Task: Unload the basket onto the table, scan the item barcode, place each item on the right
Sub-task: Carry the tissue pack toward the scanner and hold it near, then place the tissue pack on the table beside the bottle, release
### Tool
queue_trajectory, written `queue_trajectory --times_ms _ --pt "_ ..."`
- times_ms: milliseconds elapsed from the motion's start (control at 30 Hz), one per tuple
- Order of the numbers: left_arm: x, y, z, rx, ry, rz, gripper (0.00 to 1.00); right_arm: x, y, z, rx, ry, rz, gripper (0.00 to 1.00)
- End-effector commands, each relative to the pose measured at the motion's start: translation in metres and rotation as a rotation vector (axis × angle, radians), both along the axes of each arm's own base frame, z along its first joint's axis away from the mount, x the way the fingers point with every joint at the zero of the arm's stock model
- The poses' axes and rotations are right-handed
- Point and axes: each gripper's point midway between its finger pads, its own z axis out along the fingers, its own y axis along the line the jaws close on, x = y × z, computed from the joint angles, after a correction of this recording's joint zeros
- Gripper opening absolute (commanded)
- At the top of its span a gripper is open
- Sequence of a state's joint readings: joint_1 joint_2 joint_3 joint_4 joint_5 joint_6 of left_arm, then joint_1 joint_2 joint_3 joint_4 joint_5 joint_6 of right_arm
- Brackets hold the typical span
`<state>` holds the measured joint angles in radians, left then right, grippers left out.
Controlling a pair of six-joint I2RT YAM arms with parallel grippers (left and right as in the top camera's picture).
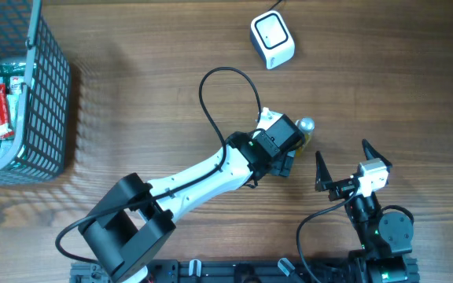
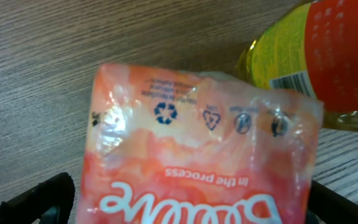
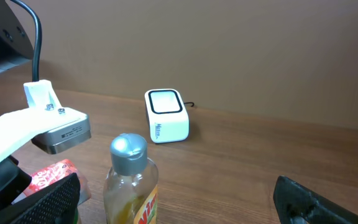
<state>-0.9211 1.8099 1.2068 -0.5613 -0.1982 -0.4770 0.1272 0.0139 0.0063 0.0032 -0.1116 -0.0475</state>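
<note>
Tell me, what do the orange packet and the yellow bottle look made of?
Orange packet: thin plastic film, glossy, judging by crinkles, glare and recycling symbols. Yellow bottle: seemingly clear plastic, showing yellow liquid; its cap looks silvery, metal or coated plastic.

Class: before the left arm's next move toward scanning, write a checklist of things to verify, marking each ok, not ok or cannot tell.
1. The scanner has nothing on it: ok.
2. The pouch lies between the jaws of the left gripper: ok.
3. Jaws gripping the pouch: cannot tell.
4. Barcode showing on the pouch: not ok; only recycling symbols and print face the wrist camera.
5. The bottle well away from the pouch: not ok, it stands right beside it.
6. The right gripper open, empty, off to the side: ok.
</note>
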Motion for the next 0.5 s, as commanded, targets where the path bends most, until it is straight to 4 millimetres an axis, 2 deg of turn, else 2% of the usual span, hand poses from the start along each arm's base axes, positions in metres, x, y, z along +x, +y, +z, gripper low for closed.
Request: queue_trajectory --times_ms 0,233,467 --pt "0.001 0.003 0.008 -0.004 -0.021 0.008 1.0 0.0 -0.001 0.0 -0.004 -0.001 -0.002 1.0" --pt "0.004 0.001 0.059 -0.105 -0.1 0.009 1.0 0.0 -0.001 0.0 -0.004 -0.001 -0.002 1.0" --pt "0.001 0.005 0.089 -0.144 -0.148 -0.016 1.0 0.0 -0.001 0.0 -0.004 -0.001 -0.002 1.0"
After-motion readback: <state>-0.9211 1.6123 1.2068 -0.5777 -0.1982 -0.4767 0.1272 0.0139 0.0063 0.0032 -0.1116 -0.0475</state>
